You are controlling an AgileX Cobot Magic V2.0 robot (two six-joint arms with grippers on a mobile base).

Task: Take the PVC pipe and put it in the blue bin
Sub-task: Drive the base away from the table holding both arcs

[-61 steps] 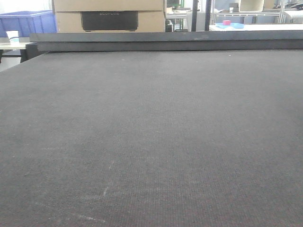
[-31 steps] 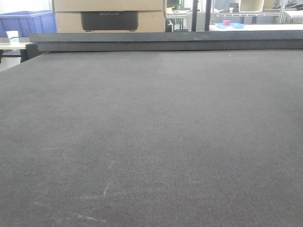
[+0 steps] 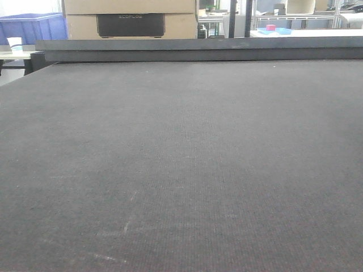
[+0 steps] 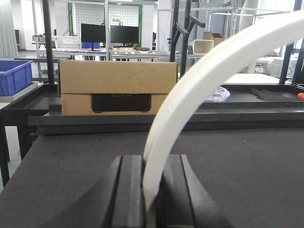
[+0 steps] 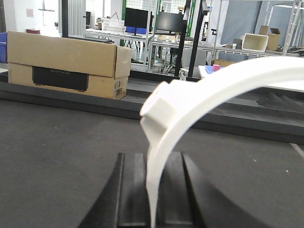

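While clamped, pipe (image 4: 204, 71) inside left end effector (image 4: 151, 164)

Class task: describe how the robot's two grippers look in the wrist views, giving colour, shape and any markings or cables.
The left gripper and right gripper look alike: each has two matte black fingers, flat and blocky with straight parallel ridges, widening toward the base. No markings or cables show.

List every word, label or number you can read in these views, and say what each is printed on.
"ECOFLOW": on the black panel of the box, faint but readable in the left wrist view.
Sticker on the box's side: too small to read.
Wall sign: blurred, unreadable.
Pipe: no print visible.
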